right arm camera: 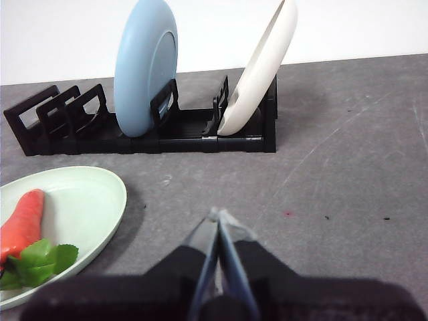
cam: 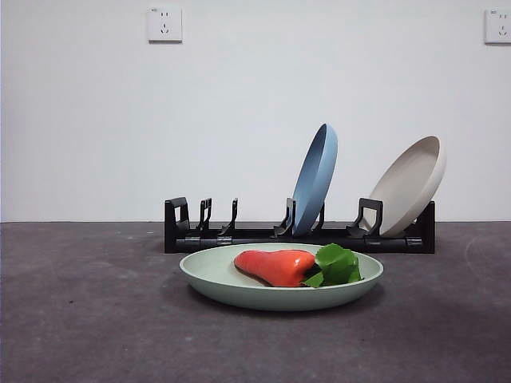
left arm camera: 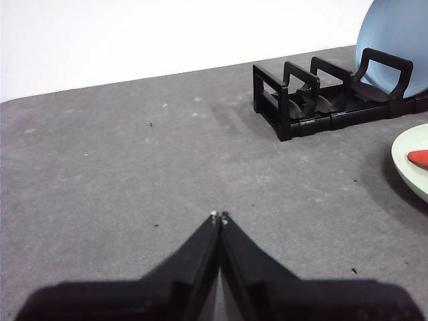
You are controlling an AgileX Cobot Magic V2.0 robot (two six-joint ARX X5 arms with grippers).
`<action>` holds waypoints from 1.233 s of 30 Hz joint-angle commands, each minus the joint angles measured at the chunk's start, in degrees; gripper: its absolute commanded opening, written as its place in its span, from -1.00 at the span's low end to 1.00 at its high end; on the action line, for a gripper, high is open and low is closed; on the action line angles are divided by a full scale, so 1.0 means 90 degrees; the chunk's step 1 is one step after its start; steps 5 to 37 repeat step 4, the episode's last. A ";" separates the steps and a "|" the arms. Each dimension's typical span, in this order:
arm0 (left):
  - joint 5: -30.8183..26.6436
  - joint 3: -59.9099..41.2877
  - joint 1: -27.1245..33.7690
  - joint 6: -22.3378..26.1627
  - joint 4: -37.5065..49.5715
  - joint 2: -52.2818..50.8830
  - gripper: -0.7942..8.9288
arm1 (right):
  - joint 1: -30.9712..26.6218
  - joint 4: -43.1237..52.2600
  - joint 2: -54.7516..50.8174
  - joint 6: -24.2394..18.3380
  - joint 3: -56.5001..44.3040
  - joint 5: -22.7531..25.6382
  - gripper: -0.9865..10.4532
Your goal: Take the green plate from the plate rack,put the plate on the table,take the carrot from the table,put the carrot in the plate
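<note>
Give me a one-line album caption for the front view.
Orange-red toy carrot lying in pale green round plate before long black plastic rack.

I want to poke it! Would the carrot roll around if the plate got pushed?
Probably only a little: the carrot lies on its side in the green plate, whose raised rim should stop it. Its leaves may also brake rolling. It looks smooth, so it might slide.

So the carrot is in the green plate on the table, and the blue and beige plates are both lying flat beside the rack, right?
Not quite. The carrot is in the green plate on the table, but the blue plate and the beige plate stand on edge in the plate rack, leaning, as the front view shows.
</note>
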 commanded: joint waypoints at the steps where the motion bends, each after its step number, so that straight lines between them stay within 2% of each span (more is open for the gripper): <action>1: -0.0005 -0.0090 0.0017 -0.0056 0.0024 -0.0017 -0.84 | -0.0015 -0.0051 -0.0019 0.0058 -0.0073 -0.0007 -0.82; 37: -0.0005 -0.0090 0.0017 -0.0056 0.0024 -0.0017 -0.84 | -0.0015 -0.0051 -0.0019 0.0058 -0.0073 -0.0007 -0.82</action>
